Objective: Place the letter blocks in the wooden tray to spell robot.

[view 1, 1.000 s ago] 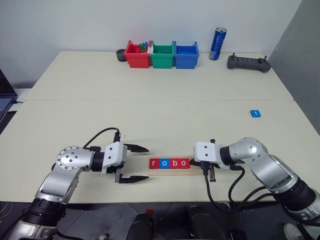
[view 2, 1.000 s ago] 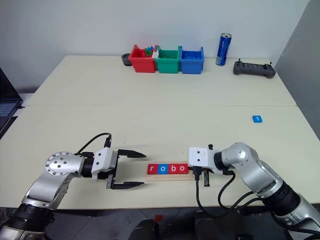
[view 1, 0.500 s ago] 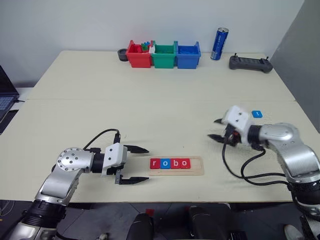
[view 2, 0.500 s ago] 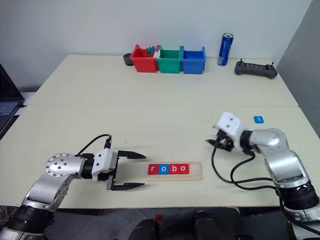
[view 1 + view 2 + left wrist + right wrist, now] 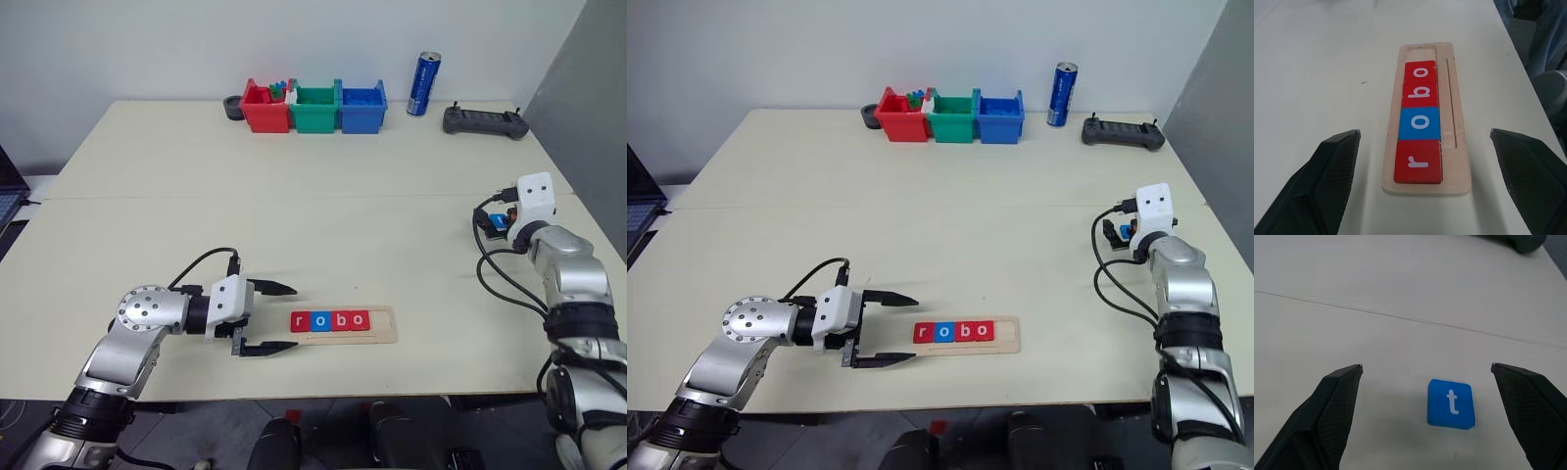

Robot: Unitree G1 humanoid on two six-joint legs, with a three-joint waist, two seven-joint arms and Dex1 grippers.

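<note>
Tile t [image 5: 1451,404], blue, lies flat on the surface [image 5: 323,211] between the spread fingers of the right gripper [image 5: 1435,382], well right of the tray [image 5: 343,324]. Left gripper [image 5: 269,318], fingers apart, sits just left of the tray, which holds r, o, b, o [image 5: 1419,119].

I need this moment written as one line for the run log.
tray: wooden tray holds r, o, b, o | pending: t block on table | right gripper: open, around t block | left gripper: open beside tray

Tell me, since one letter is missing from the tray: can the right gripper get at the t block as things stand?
Probably yes: the right gripper is open, and the blue t block lies flat on bare table between its fingers, nothing around it.
</note>
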